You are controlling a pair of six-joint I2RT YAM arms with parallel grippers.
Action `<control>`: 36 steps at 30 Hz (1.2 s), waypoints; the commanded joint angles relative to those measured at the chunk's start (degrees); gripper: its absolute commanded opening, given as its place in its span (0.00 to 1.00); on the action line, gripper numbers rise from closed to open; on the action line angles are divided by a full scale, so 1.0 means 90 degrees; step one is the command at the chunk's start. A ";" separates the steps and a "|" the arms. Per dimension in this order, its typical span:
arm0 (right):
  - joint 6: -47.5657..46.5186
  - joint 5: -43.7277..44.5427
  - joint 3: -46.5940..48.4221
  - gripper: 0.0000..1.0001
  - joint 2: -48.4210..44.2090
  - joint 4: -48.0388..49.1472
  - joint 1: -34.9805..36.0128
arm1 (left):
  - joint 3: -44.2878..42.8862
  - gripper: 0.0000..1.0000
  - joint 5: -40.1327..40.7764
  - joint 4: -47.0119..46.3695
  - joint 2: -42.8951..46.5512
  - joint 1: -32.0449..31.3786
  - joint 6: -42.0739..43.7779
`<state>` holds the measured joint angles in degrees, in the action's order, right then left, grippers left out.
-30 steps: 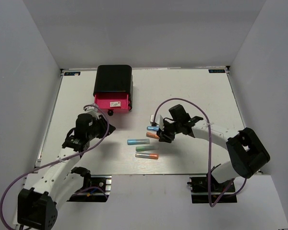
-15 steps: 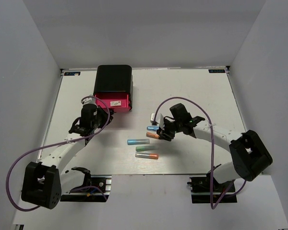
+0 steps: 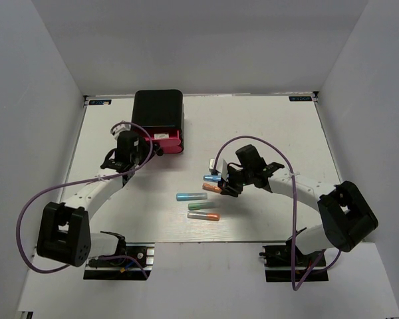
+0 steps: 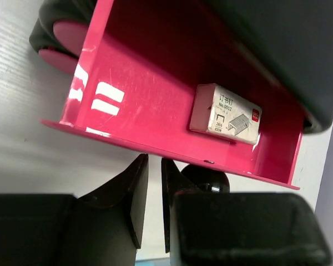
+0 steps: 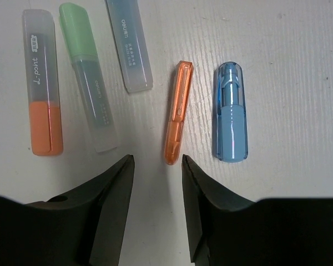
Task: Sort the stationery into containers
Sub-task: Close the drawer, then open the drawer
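Note:
The black box (image 3: 157, 109) stands at the back left with one pink drawer (image 3: 167, 141) partly out. In the left wrist view the drawer (image 4: 150, 83) holds a white staple box (image 4: 227, 113). My left gripper (image 4: 150, 205) is shut with a hair of gap, empty, at the drawer's front; the black knob (image 4: 206, 178) is just right of its fingers. My right gripper (image 5: 155, 183) is open and empty, just short of the orange stick (image 5: 176, 113). Beside it lie the blue (image 5: 231, 113), light blue (image 5: 129, 44), green (image 5: 89, 77) and grey orange-tipped (image 5: 40, 83) sticks.
A small white block (image 3: 213, 163) lies just behind the blue stick (image 3: 211, 178), close to my right gripper (image 3: 224, 183). White walls close in the table on three sides. My left gripper (image 3: 146, 149) is against the drawer front.
My left arm has swung up towards the box, and the pink drawer now sticks out less than before. My right arm has barely moved.

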<state>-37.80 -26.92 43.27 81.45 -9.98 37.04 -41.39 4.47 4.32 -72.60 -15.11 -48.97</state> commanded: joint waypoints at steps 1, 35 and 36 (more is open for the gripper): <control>-0.0058 0.0002 -0.0032 0.46 -0.0163 0.0181 -0.0014 | -0.0518 0.28 0.0284 -0.0235 -0.0165 0.0038 -0.0223; -0.0116 -0.0095 -0.0159 0.46 -0.0163 0.0181 -0.0023 | 0.0057 0.49 -0.0057 -0.0566 -0.0215 0.0097 -0.0155; -0.0126 -0.0095 -0.0159 0.46 -0.0163 0.0191 -0.0033 | 0.0057 0.52 -0.0057 -0.0645 -0.0215 0.0097 -0.0155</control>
<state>-38.00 -27.05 42.13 81.36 -9.23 36.97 -41.32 5.39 2.42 -76.62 -14.33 -50.78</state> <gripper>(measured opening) 0.460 0.496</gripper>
